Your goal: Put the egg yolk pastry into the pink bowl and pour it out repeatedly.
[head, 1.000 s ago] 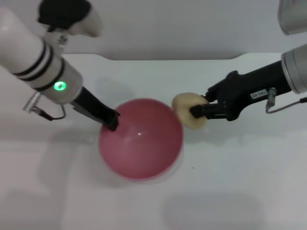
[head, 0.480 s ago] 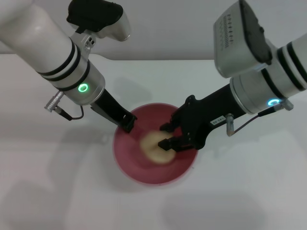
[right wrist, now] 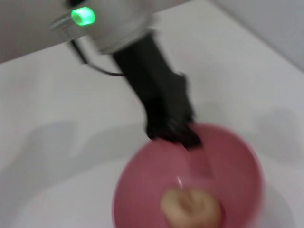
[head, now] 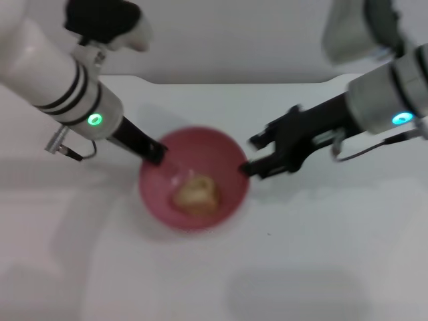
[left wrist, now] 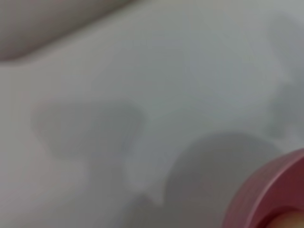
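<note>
Round, deep, glossy pink plastic bowl point(head: 192, 177) held mouth-up above the plain white surface point(head: 314, 261), roughly centred between the two arms. Inside it, one thing only: small, lumpy, pale tan-yellow ball of egg yolk pastry point(head: 195, 194), lying on the bowl's floor slightly toward the near side, free of either gripper. Seen again from the right wrist point(right wrist: 191, 207), low in the pink interior point(right wrist: 142, 190). Pastry roughly round with a slight widening across, left to right in the head view; no clear long axis, no end that could be called a front. Left gripper point(head: 155, 152), black, reaching down from the far left and pinched closed on the bowl's far-left rim, jaws narrow with the rim wall between them; same grip visible from the right wrist point(right wrist: 176, 134), at the rim's far edge. From the left wrist, only an arc of the pink rim point(left wrist: 266, 194) at one corner, with a sliver of tan inside it and blurred white surface beyond. Right gripper point(head: 254, 155), black, hovering just off the bowl's right rim, jaws spread apart and holding nothing, one finger higher and one lower beside the rim; contact with the rim too blurred to judge. Green light lit on the left arm's wrist ring, blue light on the right arm's.
</note>
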You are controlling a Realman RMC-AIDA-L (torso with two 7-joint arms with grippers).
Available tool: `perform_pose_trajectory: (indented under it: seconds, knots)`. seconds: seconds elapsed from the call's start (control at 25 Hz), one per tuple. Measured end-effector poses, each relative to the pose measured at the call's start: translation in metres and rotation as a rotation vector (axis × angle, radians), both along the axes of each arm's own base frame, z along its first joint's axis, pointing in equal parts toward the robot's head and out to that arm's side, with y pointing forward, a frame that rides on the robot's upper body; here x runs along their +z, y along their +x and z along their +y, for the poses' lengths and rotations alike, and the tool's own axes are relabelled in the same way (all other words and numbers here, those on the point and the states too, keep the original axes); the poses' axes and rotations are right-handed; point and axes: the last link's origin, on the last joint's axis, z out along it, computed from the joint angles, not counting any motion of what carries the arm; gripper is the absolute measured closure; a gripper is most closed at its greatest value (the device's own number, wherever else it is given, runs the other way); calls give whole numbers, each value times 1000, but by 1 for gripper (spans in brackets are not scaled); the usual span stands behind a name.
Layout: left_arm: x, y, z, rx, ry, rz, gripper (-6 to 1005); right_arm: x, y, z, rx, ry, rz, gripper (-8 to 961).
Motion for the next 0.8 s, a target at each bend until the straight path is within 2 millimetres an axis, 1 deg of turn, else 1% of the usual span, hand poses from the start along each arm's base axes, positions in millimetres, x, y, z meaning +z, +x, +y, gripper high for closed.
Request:
perform_pose_trajectory:
  seconds: [0.12, 0.2, 0.24, 0.28, 0.32, 0.44, 0.48, 0.52, 0.56, 0.64, 0.8]
  knots:
    - [11, -18, 8, -42, 155, -32, 1000, 19, 20, 7, -136, 76, 31, 418]
    - [20, -26, 9, -81, 247, -71, 999, 31, 36, 8, -212, 121, 65, 421]
    - [24, -28, 7, -104, 278, -96, 999, 37, 46, 8, -250, 148, 82, 422]
    - [24, -28, 7, -104, 278, -96, 999, 43, 57, 7, -287, 174, 94, 423]
    - [32, -27, 3, -163, 322, -149, 999, 48, 66, 7, -321, 199, 100, 424]
    - [40, -24, -2, -234, 367, -210, 999, 59, 98, 5, -430, 256, 96, 427]
    - [43, -21, -5, -288, 401, -241, 999, 65, 113, 3, -480, 283, 97, 429]
    - [43, -21, -5, -288, 401, -241, 999, 65, 113, 3, -480, 283, 97, 430]
    - [44, -20, -7, -336, 428, -245, 999, 67, 121, 0, -507, 302, 97, 431]
    - [41, -14, -10, -421, 464, -230, 999, 68, 125, -1, -518, 310, 98, 433]
    - [27, 3, -23, -629, 540, -169, 999, 71, 134, -4, -548, 331, 108, 437]
